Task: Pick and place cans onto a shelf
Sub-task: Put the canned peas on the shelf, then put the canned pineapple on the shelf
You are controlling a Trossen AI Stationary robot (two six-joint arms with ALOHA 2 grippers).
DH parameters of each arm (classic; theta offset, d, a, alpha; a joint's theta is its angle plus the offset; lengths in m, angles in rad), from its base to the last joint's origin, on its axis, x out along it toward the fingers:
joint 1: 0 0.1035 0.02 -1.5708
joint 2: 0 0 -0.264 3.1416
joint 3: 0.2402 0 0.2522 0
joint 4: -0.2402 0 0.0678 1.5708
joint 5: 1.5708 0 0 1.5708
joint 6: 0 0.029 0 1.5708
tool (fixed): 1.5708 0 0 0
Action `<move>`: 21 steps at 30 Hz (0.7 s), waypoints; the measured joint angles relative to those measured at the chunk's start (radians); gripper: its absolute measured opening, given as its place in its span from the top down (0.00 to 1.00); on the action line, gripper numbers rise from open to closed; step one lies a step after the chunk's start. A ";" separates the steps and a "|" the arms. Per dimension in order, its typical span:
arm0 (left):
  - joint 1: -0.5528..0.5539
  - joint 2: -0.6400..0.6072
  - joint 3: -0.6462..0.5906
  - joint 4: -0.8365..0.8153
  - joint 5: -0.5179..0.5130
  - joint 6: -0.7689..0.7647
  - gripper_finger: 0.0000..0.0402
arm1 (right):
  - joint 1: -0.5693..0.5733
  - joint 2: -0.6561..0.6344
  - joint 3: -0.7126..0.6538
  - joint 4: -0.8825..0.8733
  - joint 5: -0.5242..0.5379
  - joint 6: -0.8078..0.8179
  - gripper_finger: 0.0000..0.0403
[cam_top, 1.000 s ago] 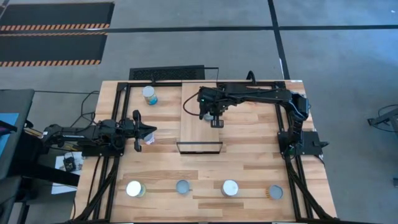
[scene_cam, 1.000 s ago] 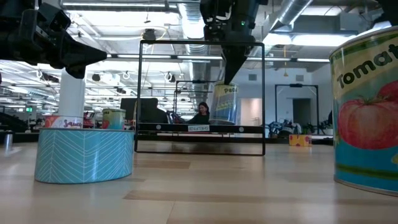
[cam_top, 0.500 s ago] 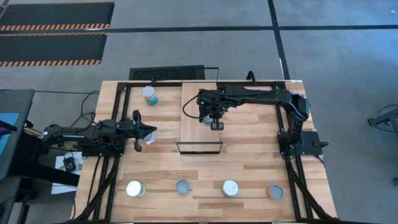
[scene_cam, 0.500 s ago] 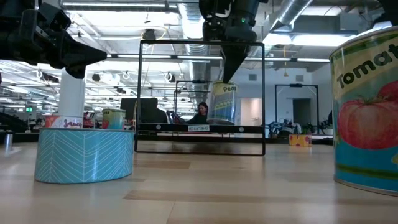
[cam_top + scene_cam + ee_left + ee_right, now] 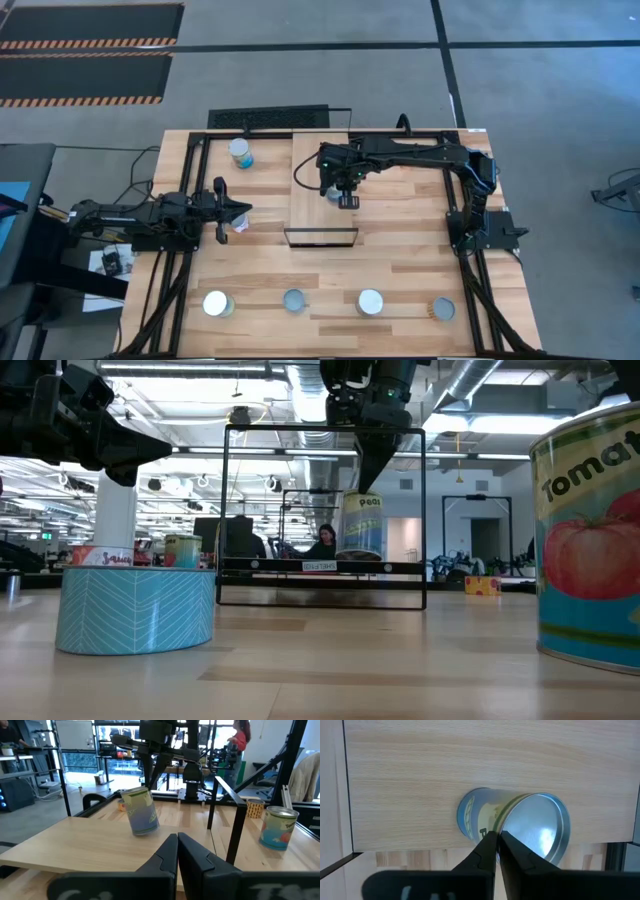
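The shelf [image 5: 310,212], a light-wood board in a thin black frame, stands at the table's middle. My right gripper [image 5: 342,192] is above the shelf, pointing down and shut on a can with a pale blue-green label [image 5: 360,528]. This can also shows in the right wrist view [image 5: 485,817] and the left wrist view [image 5: 141,811]. My left gripper [image 5: 243,211] is shut and empty at the table's left, level and pointing at the shelf. Another can [image 5: 240,152] stands on its base at the far left. Several cans stand in a row near the front edge [image 5: 293,300]. My right gripper pinches the can's top rim [image 5: 506,832] between its two fingers, at one spot on the edge of the silvery lid. The fingers come from above, pointing down. The can hangs tilted below them, its bottom at the shelf board [image 5: 146,831]. I cannot tell whether it touches.
The shelf's black frame posts [image 5: 235,835] rise at its near end. A blue patterned tin [image 5: 135,605] and a tomato can [image 5: 590,550] stand close to the low camera. The left wrist view shows two more cans [image 5: 278,826] on the table's right. A person [image 5: 240,740] stands beyond the table.
The can under my right gripper has shifted a little toward the table's left and swung slightly more upright, still tilted. My left gripper has kept still.
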 joint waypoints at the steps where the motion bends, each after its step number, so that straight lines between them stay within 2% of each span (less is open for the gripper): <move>1: 0.000 0.000 0.000 0.000 0.000 0.000 1.00 | 0.000 0.000 0.000 0.000 0.000 0.000 0.90; 10: 0.000 0.000 0.000 0.000 0.000 -0.001 1.00 | 0.000 0.000 -0.001 0.007 -0.001 0.019 0.89; 21: 0.000 0.000 0.000 0.000 0.000 -0.001 1.00 | 0.003 0.000 -0.001 0.033 -0.001 0.020 0.73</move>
